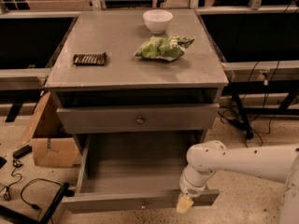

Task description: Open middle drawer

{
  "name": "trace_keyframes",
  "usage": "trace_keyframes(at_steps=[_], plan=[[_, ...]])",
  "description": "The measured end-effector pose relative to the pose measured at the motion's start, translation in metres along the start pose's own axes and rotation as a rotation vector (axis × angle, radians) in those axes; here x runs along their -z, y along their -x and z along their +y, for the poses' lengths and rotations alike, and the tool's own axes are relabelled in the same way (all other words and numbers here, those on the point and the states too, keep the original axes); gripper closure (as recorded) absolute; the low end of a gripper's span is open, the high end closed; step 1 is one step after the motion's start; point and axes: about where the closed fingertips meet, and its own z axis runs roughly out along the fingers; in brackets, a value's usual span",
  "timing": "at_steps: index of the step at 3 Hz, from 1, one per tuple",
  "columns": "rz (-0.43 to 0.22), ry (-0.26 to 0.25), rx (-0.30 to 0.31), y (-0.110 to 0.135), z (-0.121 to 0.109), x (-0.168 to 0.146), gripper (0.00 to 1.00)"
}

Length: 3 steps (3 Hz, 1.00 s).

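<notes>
The middle drawer point(135, 171) is pulled far out of the grey cabinet, and its inside shows empty. Its flat grey front point(107, 203) faces me low in the view, with the small brass knob point(143, 202) at its centre. The uppermost drawer point(138, 119) above it is slightly open, with its own brass knob. The lowest drawer is hidden beneath the open one. My gripper point(184, 203) points down at the right part of the open drawer's front, right of the knob, at the end of my white arm point(243, 162).
On the cabinet top point(117, 64) lie a white bowl point(157, 20), a green chip bag point(162, 48) and a dark snack bar point(89, 59). A cardboard box point(49, 143) and cables point(28, 190) lie on the floor at the left. Black table legs and cables stand at the right.
</notes>
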Motion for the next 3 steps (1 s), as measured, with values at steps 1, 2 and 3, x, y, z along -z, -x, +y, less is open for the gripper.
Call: trace_keyframes(at_steps=[1,2,3], plan=[[0.000,0.000,0.000,0.000,0.000,0.000,0.00],[0.002,0.006,-0.004,-0.002,0.003,-0.003,0.00],[0.023,0.029,-0.013,-0.009,0.017,-0.016,0.19]])
